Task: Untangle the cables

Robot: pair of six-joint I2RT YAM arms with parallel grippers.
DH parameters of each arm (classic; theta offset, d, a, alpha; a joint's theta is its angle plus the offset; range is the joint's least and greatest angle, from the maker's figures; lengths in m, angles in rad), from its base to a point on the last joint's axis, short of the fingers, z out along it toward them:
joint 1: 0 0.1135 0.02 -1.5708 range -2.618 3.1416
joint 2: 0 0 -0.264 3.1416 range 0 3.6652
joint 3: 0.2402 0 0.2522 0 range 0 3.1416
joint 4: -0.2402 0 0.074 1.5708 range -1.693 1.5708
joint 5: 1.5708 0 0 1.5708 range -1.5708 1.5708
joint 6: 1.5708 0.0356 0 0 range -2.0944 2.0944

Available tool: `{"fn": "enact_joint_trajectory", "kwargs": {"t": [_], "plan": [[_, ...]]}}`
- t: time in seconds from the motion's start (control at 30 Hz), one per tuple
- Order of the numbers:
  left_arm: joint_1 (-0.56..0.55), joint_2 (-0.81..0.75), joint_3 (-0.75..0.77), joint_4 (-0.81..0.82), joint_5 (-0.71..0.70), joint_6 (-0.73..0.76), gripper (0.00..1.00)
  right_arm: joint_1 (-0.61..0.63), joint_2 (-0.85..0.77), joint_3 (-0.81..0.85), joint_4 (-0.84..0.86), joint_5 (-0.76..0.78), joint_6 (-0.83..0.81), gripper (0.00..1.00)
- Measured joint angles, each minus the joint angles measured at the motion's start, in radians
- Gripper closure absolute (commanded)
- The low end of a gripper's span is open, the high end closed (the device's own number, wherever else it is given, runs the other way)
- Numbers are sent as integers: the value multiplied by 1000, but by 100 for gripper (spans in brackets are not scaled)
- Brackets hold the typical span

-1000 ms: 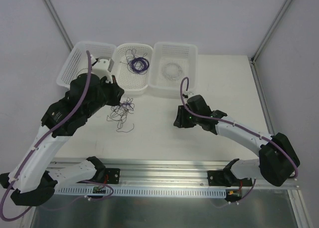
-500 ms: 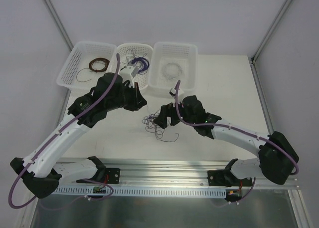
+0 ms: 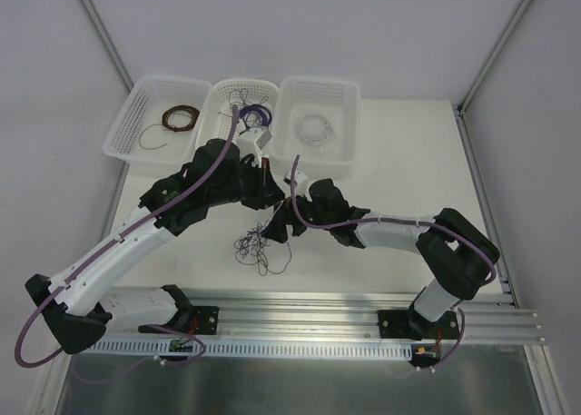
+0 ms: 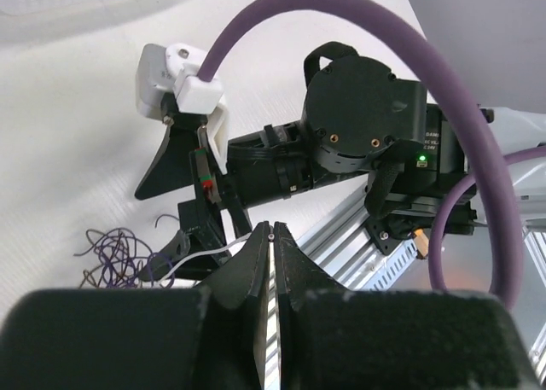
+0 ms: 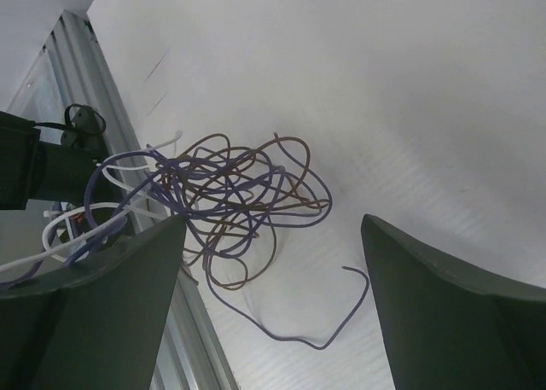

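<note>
The cables point(image 3: 254, 246) are a loose tangle of purple, brown and pale strands on the white table, just in front of both grippers. My left gripper point(image 3: 270, 197) is shut, and in the left wrist view a pale strand runs from the tangle point(image 4: 109, 255) up to its closed tips point(image 4: 270, 229). My right gripper point(image 3: 278, 226) is open. In the right wrist view its gripper point(image 5: 273, 224) stands wide over the tangle point(image 5: 235, 185), with a loose purple end lying between the fingers. The right gripper also shows in the left wrist view point(image 4: 192, 235).
Three white baskets stand along the back: the left one point(image 3: 136, 95) holds a brown coil point(image 3: 180, 117), the middle one point(image 3: 218, 93) a purple coil point(image 3: 255, 115), the right one point(image 3: 354, 95) a white coil point(image 3: 316, 124). A metal rail point(image 3: 318, 308) runs along the near edge.
My left arm swung from in front of the middle basket to the table's middle. My right gripper moved left to meet it. The tangle shifted right, then nearer the front edge.
</note>
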Motion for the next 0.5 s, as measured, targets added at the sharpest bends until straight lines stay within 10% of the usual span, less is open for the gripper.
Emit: {"fn": "enact_joint_trajectory", "kwargs": {"t": [0.5], "plan": [[0,-51,0,8,-100,2,100,20,190,26,214,-159,139,22]]}}
